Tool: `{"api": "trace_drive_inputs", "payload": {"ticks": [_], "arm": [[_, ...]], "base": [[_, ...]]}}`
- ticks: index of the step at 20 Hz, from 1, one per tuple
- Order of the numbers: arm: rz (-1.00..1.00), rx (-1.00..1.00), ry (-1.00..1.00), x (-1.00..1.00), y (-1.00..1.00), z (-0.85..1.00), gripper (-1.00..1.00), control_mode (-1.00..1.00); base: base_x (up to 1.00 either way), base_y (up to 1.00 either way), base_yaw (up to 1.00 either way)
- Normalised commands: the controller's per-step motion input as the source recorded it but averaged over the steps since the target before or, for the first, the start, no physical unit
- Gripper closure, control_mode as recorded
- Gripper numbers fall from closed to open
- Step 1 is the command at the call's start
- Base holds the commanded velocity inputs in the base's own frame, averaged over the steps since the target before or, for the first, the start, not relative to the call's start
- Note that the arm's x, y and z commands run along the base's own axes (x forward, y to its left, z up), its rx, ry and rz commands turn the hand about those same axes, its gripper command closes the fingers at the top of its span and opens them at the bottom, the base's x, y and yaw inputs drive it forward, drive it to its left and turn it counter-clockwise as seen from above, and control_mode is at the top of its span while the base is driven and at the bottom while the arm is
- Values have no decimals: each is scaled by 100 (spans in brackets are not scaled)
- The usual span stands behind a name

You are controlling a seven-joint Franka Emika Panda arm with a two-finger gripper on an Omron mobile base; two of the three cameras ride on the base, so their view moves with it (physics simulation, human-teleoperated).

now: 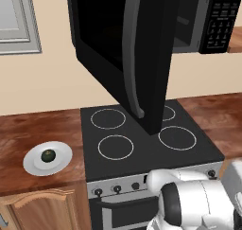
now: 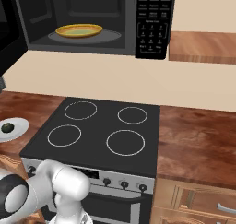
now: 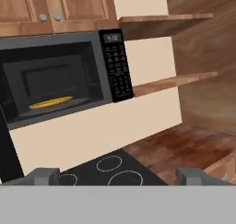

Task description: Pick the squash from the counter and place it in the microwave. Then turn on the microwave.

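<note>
The squash (image 1: 47,155), small, round and dark green, lies on a white plate (image 1: 30,162) on the counter (image 1: 28,127) left of the stove. From the right base it appears at the far left edge as the squash (image 2: 7,127) on the plate (image 2: 20,125). The microwave (image 2: 78,15) hangs above the stove with its door (image 1: 142,49) swung wide open. A yellow dish (image 2: 79,31) rests inside. The keypad (image 2: 154,20) is on its right. My gripper (image 3: 116,176) is open and holds nothing, with its fingertips (image 3: 44,174) well above stovetop height, facing the microwave (image 3: 50,75).
The black four-ring stovetop (image 1: 142,134) with front knobs (image 2: 124,184) sits under the microwave. The open door juts out over the stove's left side. The counter (image 2: 198,140) continues to the right, with wooden shelves (image 3: 170,82) above it.
</note>
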Motion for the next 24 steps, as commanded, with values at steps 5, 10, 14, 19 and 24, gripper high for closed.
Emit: {"api": "trace_drive_inputs", "payload": {"ticks": [5,10,14,19,24], "arm": [[0,41,67,0,-53,6,-100,-100],[0,45,96,0,-45,0,-100,-100],[0,44,100,3,-35,0,-100,-100],[0,36,99,4,-21,0,-100,-100],[10,25,79,11,-18,-1,-100,-100]], "base": [[0,0,0],[0,0,0],[0,0,0],[0,0,0],[0,0,0]]}}
